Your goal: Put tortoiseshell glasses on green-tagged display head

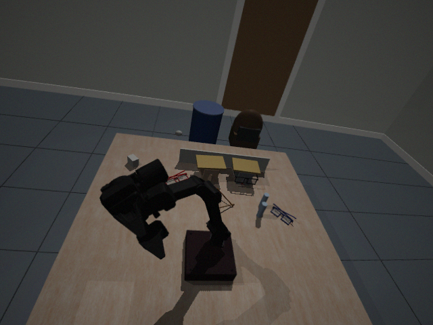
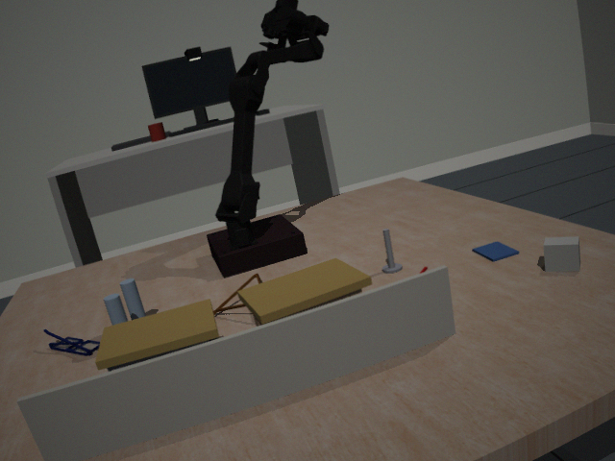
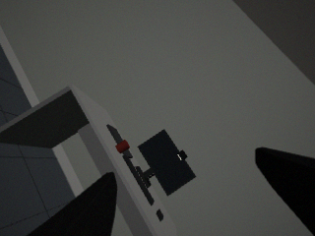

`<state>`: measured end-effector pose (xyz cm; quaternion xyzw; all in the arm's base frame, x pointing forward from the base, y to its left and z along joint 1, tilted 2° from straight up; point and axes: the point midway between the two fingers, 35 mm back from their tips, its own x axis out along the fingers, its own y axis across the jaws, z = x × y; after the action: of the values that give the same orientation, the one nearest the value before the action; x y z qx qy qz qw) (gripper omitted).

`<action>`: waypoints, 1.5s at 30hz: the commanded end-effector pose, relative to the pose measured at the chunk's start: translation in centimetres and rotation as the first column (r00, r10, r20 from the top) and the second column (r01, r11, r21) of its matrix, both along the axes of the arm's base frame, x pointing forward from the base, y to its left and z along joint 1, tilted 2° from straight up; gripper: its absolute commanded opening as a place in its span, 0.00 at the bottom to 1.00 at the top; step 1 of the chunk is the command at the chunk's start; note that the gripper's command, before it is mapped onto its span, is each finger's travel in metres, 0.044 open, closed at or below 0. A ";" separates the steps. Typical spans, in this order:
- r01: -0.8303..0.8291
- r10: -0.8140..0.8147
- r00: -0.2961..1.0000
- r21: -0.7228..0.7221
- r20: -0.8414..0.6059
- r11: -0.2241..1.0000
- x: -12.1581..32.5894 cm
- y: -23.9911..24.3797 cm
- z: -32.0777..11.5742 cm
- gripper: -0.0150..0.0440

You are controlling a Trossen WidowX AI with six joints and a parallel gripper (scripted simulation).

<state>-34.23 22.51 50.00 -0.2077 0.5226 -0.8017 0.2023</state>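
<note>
Glasses [image 1: 227, 206] [image 2: 237, 296] look amber-brown, thin-rimmed, partly hidden.

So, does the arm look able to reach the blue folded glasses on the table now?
Probably yes: the gripper is open, and nothing seems to cover the blue glasses, though two pale cylinders stand close.
</note>
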 end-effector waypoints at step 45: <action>0.533 -0.800 0.265 -0.773 0.538 -0.344 40.7 26.5 -12.8 0.59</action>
<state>1.46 49.41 39.51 -0.0260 0.0416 -0.8768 -0.4783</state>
